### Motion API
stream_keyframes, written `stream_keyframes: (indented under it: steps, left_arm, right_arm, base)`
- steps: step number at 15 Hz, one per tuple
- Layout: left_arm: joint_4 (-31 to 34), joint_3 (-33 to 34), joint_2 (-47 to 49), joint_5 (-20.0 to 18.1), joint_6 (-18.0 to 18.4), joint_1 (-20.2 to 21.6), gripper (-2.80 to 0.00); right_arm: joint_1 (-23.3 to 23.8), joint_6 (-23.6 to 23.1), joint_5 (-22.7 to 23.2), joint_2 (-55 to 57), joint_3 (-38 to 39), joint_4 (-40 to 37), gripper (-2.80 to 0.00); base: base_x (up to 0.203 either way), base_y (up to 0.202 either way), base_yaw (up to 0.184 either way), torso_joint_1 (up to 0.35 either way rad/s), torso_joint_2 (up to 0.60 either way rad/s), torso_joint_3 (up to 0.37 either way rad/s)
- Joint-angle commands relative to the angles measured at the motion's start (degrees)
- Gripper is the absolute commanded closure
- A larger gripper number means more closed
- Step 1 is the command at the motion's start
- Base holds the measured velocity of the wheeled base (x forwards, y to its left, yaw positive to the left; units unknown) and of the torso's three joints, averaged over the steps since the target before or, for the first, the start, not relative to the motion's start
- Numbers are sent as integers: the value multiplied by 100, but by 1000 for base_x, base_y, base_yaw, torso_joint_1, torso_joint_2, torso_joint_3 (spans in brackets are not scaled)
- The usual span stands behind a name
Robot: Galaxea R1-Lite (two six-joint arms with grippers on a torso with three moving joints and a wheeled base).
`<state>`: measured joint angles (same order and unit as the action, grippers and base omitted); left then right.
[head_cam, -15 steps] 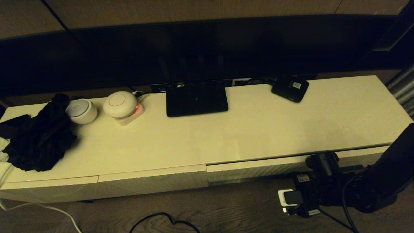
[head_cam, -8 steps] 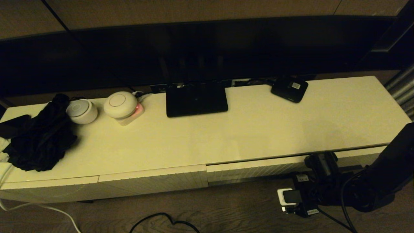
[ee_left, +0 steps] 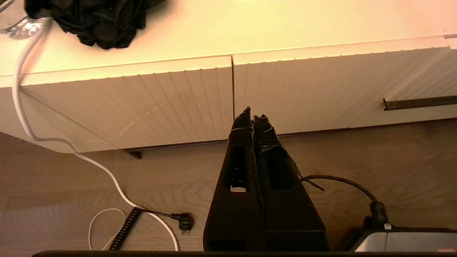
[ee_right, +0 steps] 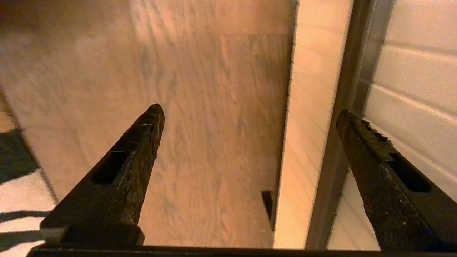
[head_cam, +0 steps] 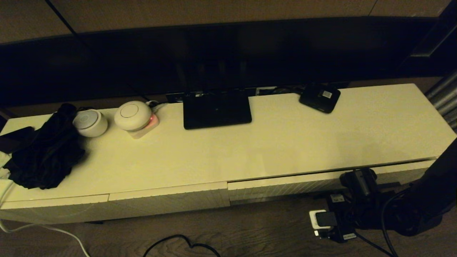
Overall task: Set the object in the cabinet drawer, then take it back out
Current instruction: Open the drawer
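— What's nearest?
— Wood-grain floor, a black cable; the right gripper, fingers wide apart, empty, beside the ribbed cream drawer, which is closed.
— And the left gripper?
— Fingers together.
— Farther back?
— Glossy table, flat router. The box isn't visible.

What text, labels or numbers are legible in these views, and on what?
None can be read.
White label on the small black device at the back of the cabinet top: too small to read.
White stickers on the right arm's wrist unit in front of the cabinet: marks show, too blurred to read.
Black router, white round devices, ribbed drawer front: no markings visible.
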<state>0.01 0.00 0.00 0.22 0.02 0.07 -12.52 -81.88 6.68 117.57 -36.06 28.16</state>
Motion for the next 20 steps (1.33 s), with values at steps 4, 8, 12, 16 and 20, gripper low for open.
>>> stream_keyframes:
  steps: [4, 8, 12, 16, 20]
  left_arm:
    - [-1, 18, 0, 5, -2, 1, 0]
    - [-1, 18, 0, 5, -2, 1, 0]
    - [-1, 18, 0, 5, -2, 1, 0]
    - [-1, 18, 0, 5, -2, 1, 0]
    - [-1, 18, 0, 5, -2, 1, 0]
  right_arm:
    - [-9, -48, 20, -220, 104, 45, -280]
    - [63, -13, 25, 125, -185, 84, -280]
    - [127, -3, 17, 293, -437, 76, -280]
    - [127, -6, 36, 275, -250, 47, -280]
    - [127, -12, 61, 216, -12, 76, -280]
  base:
    - [0, 0, 0, 0, 0, 0]
    - [0, 0, 0, 0, 0, 0]
    - [0, 0, 0, 0, 0, 0]
    - [0, 0, 0, 0, 0, 0]
    - [0, 0, 0, 0, 0, 0]
